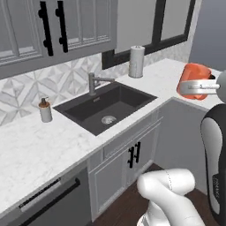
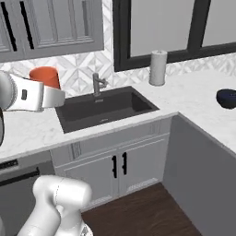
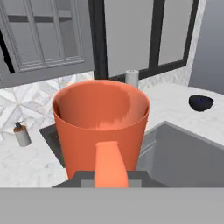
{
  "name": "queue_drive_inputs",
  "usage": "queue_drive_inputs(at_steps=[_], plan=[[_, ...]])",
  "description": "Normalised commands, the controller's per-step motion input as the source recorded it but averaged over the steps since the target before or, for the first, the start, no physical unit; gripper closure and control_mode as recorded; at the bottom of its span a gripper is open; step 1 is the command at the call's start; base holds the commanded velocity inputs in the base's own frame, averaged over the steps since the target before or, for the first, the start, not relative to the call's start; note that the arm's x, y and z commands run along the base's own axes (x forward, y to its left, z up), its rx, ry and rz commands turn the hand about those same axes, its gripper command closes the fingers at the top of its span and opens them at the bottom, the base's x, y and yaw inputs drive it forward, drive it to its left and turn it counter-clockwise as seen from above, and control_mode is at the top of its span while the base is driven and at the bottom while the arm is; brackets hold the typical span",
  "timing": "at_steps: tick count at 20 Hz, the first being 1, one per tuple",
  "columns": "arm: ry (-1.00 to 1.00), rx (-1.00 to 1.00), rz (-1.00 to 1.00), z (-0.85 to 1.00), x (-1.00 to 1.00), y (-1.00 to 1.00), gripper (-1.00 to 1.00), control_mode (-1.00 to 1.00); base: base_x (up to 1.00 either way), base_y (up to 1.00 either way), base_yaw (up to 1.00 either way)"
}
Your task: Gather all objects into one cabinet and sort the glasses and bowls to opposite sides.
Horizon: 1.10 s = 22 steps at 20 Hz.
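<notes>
Orange mug [image 3: 101, 120] rides upright in the clenched claw [image 3: 111, 177], gripped by its handle, held in the air above the white marble counter [image 1: 39, 145]. Beyond it lie the dark sink [image 1: 106, 108] with its faucet [image 1: 93, 82], a soap bottle [image 1: 45, 109], a paper towel roll [image 1: 136, 61], a dark bowl [image 2: 227, 98], grey wall cabinets [image 1: 53, 26] and a window [image 2: 161, 27].

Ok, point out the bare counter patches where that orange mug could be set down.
The gripper is shut on the orange mug. Bare counter runs from the soap dispenser toward the camera, left of the sink. More lies between the paper towel roll and the dark bowl. The faucet crowds the strip behind the sink.
</notes>
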Motion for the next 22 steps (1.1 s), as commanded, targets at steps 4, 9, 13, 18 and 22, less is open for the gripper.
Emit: queue_drive_inputs(at_steps=[4,9,13,18,22], plan=[[0.00,0.00,0.00,0.00,0.00,0.00,1.00,1.00,-0.10,-0.71,-0.52],[0.00,0.00,0.00,0.00,0.00,0.00,1.00,1.00,-0.10,-0.67,-0.53],[0.00,0.00,0.00,0.00,0.00,0.00,1.00,1.00,-0.14,-0.66,-0.54],[0.00,0.00,0.00,0.00,0.00,0.00,1.00,1.00,-0.14,-0.67,-0.57],[0.00,0.00,0.00,0.00,0.00,0.00,1.00,1.00,-0.12,-0.71,-0.60]])
